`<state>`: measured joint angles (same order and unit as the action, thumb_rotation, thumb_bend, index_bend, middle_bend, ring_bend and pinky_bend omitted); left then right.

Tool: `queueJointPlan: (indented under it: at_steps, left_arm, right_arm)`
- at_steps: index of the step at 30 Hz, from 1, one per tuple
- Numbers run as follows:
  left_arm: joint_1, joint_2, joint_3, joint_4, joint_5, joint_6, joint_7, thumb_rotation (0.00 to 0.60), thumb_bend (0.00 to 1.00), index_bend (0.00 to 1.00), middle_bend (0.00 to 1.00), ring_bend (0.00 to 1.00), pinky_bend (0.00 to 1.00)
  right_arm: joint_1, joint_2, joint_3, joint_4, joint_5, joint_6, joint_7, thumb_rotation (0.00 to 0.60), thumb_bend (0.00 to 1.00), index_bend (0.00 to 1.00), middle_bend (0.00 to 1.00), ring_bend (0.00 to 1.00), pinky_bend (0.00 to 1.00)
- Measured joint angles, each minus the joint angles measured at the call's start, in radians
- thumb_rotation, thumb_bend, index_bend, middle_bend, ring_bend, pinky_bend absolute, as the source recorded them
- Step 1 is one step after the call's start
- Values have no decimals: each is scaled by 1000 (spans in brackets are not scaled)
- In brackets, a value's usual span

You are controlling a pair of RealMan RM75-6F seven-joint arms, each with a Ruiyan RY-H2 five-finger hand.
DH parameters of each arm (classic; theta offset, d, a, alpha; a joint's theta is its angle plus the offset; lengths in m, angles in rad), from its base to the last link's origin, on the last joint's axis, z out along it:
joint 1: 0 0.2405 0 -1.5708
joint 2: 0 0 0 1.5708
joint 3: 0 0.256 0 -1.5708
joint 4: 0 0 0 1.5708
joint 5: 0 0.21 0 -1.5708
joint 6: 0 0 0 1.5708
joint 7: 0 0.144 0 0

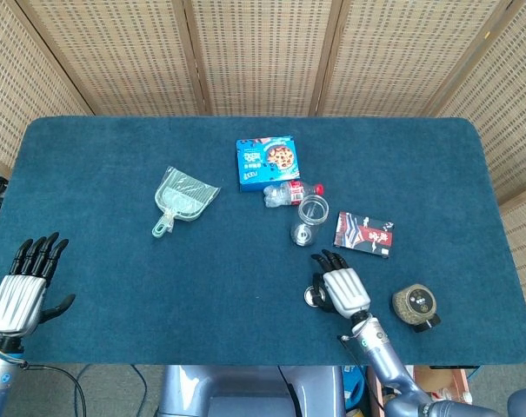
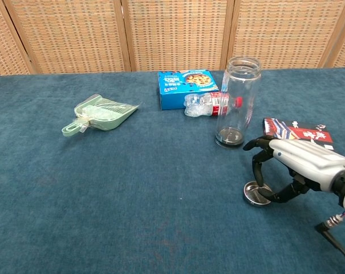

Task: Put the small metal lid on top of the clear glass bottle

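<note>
The clear glass bottle (image 1: 310, 217) (image 2: 238, 103) stands upright and open-topped near the table's middle. The small metal lid (image 1: 311, 298) (image 2: 254, 194) lies on the blue cloth in front of the bottle, slightly tilted. My right hand (image 1: 343, 291) (image 2: 300, 162) arches over the lid, its fingers on the far edge and the thumb over the near edge, pinching it. In the head view my left hand (image 1: 19, 291) hovers at the table's front left corner with its fingers spread and nothing in it; the chest view does not show it.
A crushed plastic bottle (image 1: 289, 193) and a blue box (image 1: 267, 162) lie just behind the glass bottle. A red-and-black packet (image 1: 364, 234) sits to its right, a round tin (image 1: 414, 304) beside my right hand, and a green dustpan (image 1: 183, 198) further left.
</note>
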<state>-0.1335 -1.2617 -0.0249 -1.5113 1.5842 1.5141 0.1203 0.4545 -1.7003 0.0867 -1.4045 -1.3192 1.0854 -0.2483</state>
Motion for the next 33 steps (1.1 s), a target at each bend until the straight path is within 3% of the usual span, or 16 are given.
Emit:
queueJointPlan:
  at_steps: [33]
  left_arm:
    - [2, 3, 0, -2, 1, 6, -7, 600, 238, 0, 0, 0, 0]
  right_arm:
    - [5, 52, 9, -75, 0, 27, -70, 600, 542, 657, 212, 0, 150]
